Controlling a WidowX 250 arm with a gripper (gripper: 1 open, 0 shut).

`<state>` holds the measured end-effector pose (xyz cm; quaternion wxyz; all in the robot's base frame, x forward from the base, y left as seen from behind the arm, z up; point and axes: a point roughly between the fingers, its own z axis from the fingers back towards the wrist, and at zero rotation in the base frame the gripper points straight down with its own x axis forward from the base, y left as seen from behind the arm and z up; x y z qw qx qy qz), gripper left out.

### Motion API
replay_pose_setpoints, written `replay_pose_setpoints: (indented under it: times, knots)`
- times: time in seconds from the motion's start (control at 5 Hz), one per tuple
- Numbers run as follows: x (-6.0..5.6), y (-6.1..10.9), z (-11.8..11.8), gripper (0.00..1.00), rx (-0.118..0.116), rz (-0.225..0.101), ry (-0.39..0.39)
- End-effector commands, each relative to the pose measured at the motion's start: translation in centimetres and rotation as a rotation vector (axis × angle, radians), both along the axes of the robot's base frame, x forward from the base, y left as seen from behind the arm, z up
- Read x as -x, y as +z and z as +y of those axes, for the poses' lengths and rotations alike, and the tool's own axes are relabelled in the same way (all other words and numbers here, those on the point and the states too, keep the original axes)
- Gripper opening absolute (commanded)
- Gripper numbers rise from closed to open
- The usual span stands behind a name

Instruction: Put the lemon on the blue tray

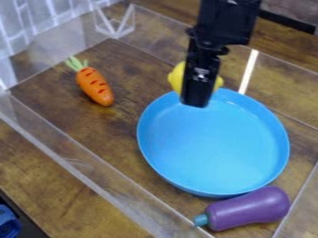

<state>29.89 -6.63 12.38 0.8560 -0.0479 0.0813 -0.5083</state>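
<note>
The lemon (181, 77), small and bright yellow, is held in my gripper (198, 85), which is shut on it and hangs over the far rim of the blue tray (218, 139). Only yellow slivers show on either side of the black fingers (199, 74); the rest of the lemon is hidden behind them. The tray is a large round blue plate lying on the wooden table at centre right, and the lemon is held above it, not resting on it.
An orange carrot (93, 84) with a green top lies left of the tray. A purple eggplant (246, 208) lies at the tray's near right edge. Clear plastic walls (50, 139) enclose the work area.
</note>
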Motion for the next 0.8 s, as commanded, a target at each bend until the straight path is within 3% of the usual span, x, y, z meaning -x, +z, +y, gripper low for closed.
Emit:
replay_pose_setpoints:
  times: [0.0,0.2,0.6]
  knots:
    - [-0.4,1.9,-0.8,0.00,0.019,-0.066,0.062]
    - [-1.0,2.0,-0.6,0.00,0.023,-0.071,0.135]
    - [0.3,0.3,-0.9,0.00,0.044,-0.066,0.226]
